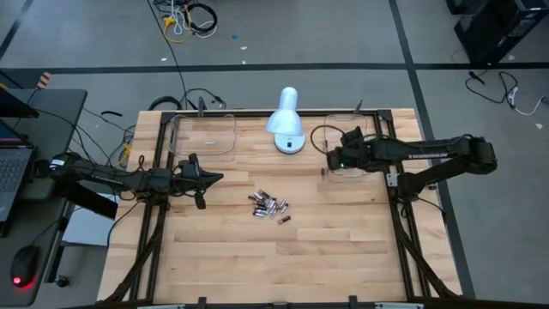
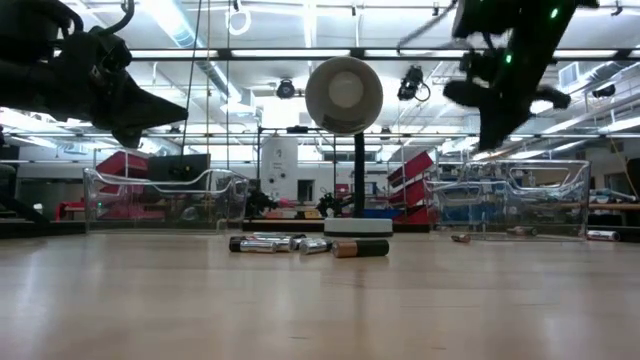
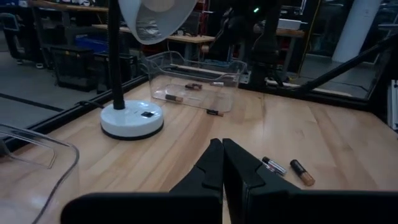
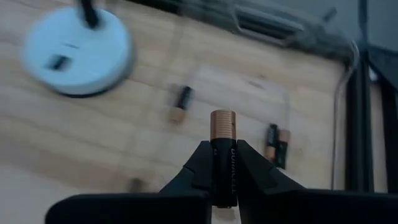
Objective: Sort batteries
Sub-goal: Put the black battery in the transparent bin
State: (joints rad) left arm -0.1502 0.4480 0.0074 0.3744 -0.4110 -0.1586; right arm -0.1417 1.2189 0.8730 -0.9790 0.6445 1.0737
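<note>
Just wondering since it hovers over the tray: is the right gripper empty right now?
No, the right gripper is shut on a copper-topped battery standing upright between its two dark fingers, seen plainly in the right wrist view.

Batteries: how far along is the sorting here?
Done: a few batteries lie in the right tray. In hand: the right gripper holds a copper-topped battery above that tray. Left: a pile mid-table; the left tray looks empty, the left gripper shut, idle.
</note>
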